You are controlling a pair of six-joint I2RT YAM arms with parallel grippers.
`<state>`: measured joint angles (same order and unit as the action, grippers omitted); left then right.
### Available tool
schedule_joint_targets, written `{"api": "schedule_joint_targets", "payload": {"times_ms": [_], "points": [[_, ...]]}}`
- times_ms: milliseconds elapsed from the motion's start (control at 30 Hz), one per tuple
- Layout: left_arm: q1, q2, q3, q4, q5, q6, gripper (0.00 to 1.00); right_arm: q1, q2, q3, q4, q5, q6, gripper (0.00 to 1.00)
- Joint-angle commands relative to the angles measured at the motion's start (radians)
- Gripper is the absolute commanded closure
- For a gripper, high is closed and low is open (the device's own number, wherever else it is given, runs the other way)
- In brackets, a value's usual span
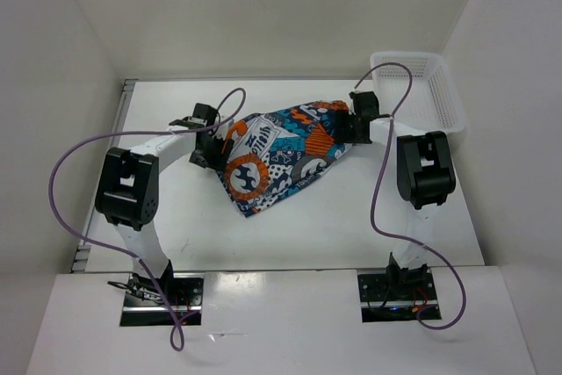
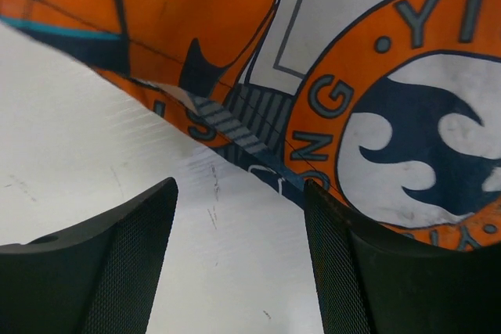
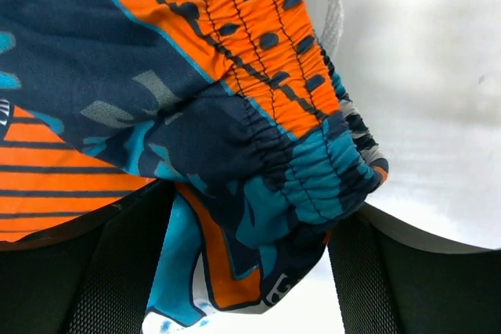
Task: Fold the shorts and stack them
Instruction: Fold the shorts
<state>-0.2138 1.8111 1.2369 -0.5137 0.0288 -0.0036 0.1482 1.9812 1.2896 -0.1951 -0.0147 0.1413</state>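
Crumpled on a scuffed white table (image 1: 351, 226), inside white walls (image 1: 263, 15) with a white basket (image 1: 408, 57) far right: shorts (image 1: 281, 155), waistband pinched by right gripper (image 1: 358, 125), left gripper (image 2: 239, 185) spread wide alongside

The shorts (image 1: 281, 160) were soft matt cloth, puckered at the waistband (image 3: 297, 154). The desk (image 1: 351, 226) was smooth, white, faintly scuffed. The left gripper (image 2: 239, 209) had matt black mesh-textured pads (image 2: 129, 271).
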Motion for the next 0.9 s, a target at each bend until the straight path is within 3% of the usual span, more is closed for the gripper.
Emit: {"api": "schedule_joint_targets", "payload": {"times_ms": [0,133,467,867], "points": [[-0.002,0.054,0.015,-0.016,0.005,0.004,0.27,0.005,0.022,0.082,0.042,0.021,0.009,0.2],[-0.002,0.079,0.036,-0.016,0.016,0.004,0.27,0.005,0.031,0.12,0.02,0.002,0.009,0.2],[-0.013,0.117,0.056,-0.006,-0.02,0.004,0.27,0.073,0.103,0.141,-0.024,0.147,-0.098,0.34],[-0.024,0.036,0.016,0.006,-0.07,0.004,0.27,0.102,0.174,0.149,0.014,0.153,-0.195,0.82]]}}
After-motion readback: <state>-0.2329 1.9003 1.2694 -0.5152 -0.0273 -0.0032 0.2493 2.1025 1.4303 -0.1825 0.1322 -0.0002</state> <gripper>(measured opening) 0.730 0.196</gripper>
